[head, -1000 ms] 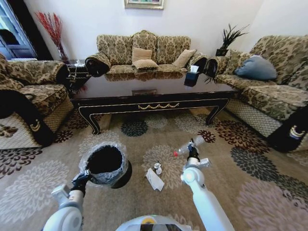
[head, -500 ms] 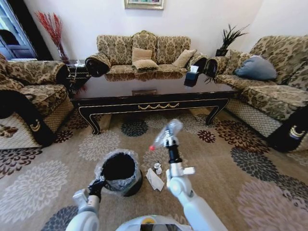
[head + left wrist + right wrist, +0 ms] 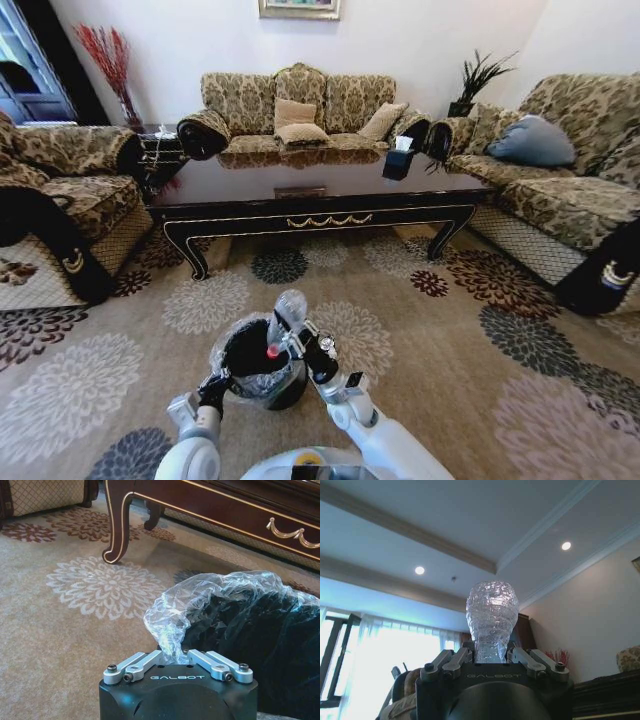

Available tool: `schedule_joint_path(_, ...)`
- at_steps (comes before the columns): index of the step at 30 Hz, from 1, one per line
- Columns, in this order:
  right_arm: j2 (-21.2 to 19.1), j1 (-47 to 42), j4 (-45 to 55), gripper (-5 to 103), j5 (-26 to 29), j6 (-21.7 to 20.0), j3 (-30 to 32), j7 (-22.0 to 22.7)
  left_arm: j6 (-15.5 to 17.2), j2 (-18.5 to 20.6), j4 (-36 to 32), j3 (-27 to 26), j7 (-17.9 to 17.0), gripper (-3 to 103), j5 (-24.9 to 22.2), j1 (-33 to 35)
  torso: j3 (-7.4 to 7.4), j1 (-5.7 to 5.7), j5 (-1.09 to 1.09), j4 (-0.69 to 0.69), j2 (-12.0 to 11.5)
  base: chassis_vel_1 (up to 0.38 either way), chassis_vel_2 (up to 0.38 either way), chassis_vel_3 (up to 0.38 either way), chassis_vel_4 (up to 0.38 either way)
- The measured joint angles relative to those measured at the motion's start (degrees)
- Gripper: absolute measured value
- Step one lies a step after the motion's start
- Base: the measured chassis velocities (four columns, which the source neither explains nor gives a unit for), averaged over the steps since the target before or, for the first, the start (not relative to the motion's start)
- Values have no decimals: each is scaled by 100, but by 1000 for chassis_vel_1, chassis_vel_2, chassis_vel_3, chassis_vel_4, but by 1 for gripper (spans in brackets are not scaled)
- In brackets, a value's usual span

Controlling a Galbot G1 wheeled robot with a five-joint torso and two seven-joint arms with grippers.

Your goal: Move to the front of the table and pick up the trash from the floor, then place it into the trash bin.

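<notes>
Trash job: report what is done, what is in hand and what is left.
Done: the robot stands before the table. In hand: the right gripper is shut on the bottle, red cap down over the bin, while the left gripper pinches the bin's liner. Left: releasing the bottle into the bin; the paper and wad cannot be seen from here, so their status is unclear.

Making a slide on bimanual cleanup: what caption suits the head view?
Right gripper tips the clear bottle over the trash bin while left gripper grips its liner.
</notes>
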Motion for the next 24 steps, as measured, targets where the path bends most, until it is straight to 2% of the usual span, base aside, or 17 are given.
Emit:
schedule_joint_path(5, -22, 31, -205, 25, -162, 12, 30, -144, -1, -9, -96, -12, 1, 4, -16, 57, 0, 0, 0, -1, 0, 0, 0, 0, 0)
schedule_joint_path(10, -23, 25, -242, 22, -254, 31, 57, 6, -14, -2, -156, -45, 1, 4, -19, 109, 0, 0, 0, 0, 0, 0, 0, 0, 0)
schedule_joint_path(12, -16, -1, -232, 36, -260, 25, 66, 109, -26, -1, -188, -63, 3, 4, -19, 150, 0, 0, 0, 0, 0, 0, 0, 0, 0)
schedule_joint_path(14, -12, -6, -230, 36, -264, 24, 71, 116, -29, -1, -196, -66, 4, 4, -18, 161, 0, 0, 0, -1, 0, 0, 0, 0, 0)
schedule_joint_path(17, 10, -34, -226, 51, -276, 22, 113, 135, -48, 5, -247, -89, 10, 4, -13, 216, 0, 0, 0, 0, 0, 0, 0, 0, 0)
schedule_joint_path(20, 15, -47, -212, 57, -279, 22, 130, 135, -54, 8, -264, -101, 17, 4, -14, 228, 0, 0, 0, 0, 0, 0, 0, 0, 0)
schedule_joint_path(22, 18, -75, -178, 68, -281, 22, 160, 135, -59, 9, -279, -121, 24, 4, -12, 230, 0, 0, 0, 0, 0, 0, 0, 0, 0)
schedule_joint_path(23, 18, -75, -178, 68, -281, 22, 160, 135, -59, 9, -279, -121, 24, 4, -12, 230, 0, 0, 0, 0, 0, 0, 0, 0, 0)
schedule_joint_path(24, 16, -82, -164, 73, -282, 22, 167, 135, -60, 9, -279, -124, 25, 4, -9, 229, 0, 0, 0, 0, 0, 0, 0, 0, 0)
